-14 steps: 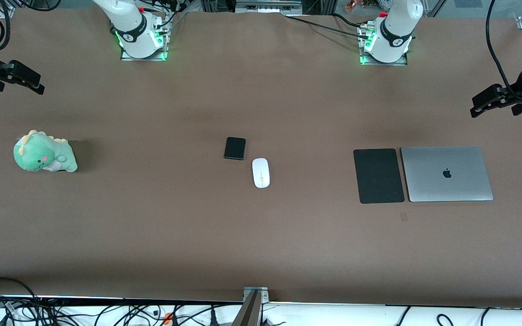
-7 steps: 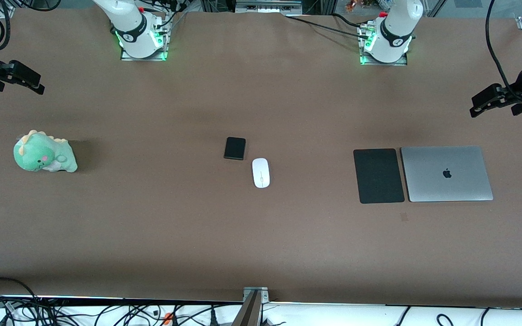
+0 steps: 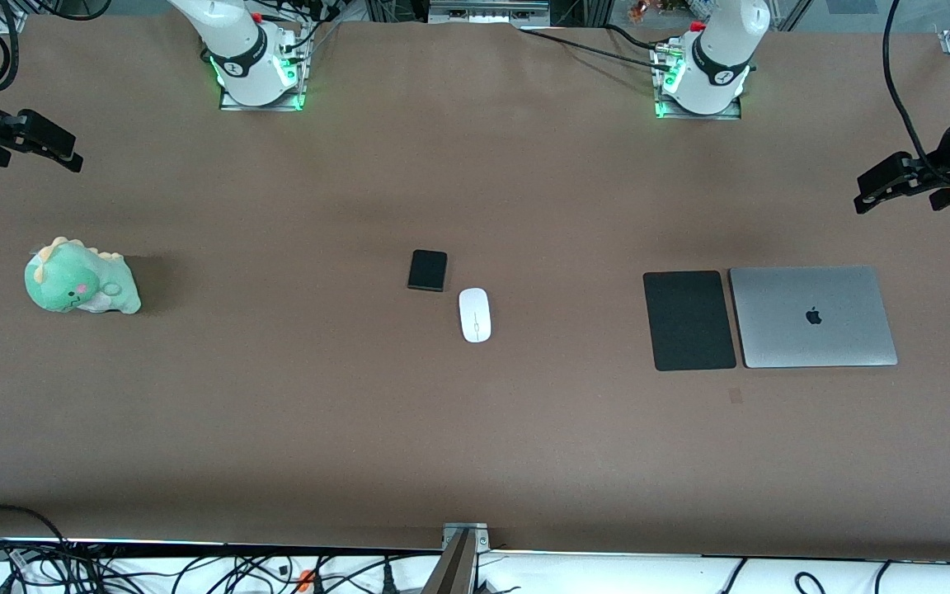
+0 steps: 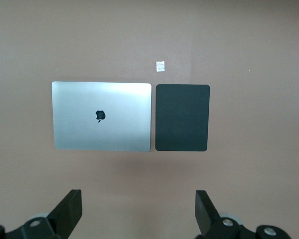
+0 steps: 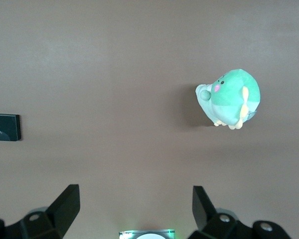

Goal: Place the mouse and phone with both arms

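Black fingers of the left gripper stand spread wide and empty, high over the table at the left arm's end, above bare surface just farther from the front camera than the closed silver laptop and the dark pad just beside it. The right gripper is likewise spread wide and holds nothing, up over the right arm's end of the table, with the green plush dinosaur on the surface below it.

Both task items lie untouched mid-table, well apart from either gripper: the phone, and just beside it, nearer the front camera, the white mouse.

Judging by this, no pick has begun. Next, each arm likely must swing inward and descend, one over each item, without crowding the other, since the two lie so close.
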`<control>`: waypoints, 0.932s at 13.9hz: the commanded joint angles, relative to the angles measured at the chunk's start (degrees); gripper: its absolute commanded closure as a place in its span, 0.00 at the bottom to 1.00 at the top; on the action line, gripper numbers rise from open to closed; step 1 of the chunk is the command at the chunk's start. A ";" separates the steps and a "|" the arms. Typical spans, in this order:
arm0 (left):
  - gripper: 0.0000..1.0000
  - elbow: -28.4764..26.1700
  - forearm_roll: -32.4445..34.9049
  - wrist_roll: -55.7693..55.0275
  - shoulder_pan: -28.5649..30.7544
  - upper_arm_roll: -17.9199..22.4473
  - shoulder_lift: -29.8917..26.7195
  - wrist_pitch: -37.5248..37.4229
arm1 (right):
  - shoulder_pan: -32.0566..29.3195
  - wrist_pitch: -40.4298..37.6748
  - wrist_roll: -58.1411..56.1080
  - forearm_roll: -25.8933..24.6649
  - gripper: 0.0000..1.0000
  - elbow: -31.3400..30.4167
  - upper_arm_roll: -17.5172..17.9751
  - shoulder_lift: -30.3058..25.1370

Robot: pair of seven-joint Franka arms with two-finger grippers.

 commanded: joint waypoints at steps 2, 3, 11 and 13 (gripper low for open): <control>0.00 1.32 -0.01 1.06 -0.47 -0.47 0.20 -1.14 | -0.74 -1.09 -0.36 1.16 0.00 0.81 0.49 0.24; 0.00 1.32 -0.01 0.97 -0.47 -0.73 0.20 -1.14 | -0.74 -1.09 -0.36 1.16 0.00 0.81 0.49 0.24; 0.00 1.32 -0.10 0.53 -0.39 -1.35 0.11 -1.32 | -0.65 -1.97 -0.54 1.16 0.00 0.54 0.49 0.33; 0.00 1.32 -0.19 0.44 -0.39 -1.35 0.11 -1.32 | -0.65 -2.23 -0.71 1.16 0.00 0.54 0.57 0.33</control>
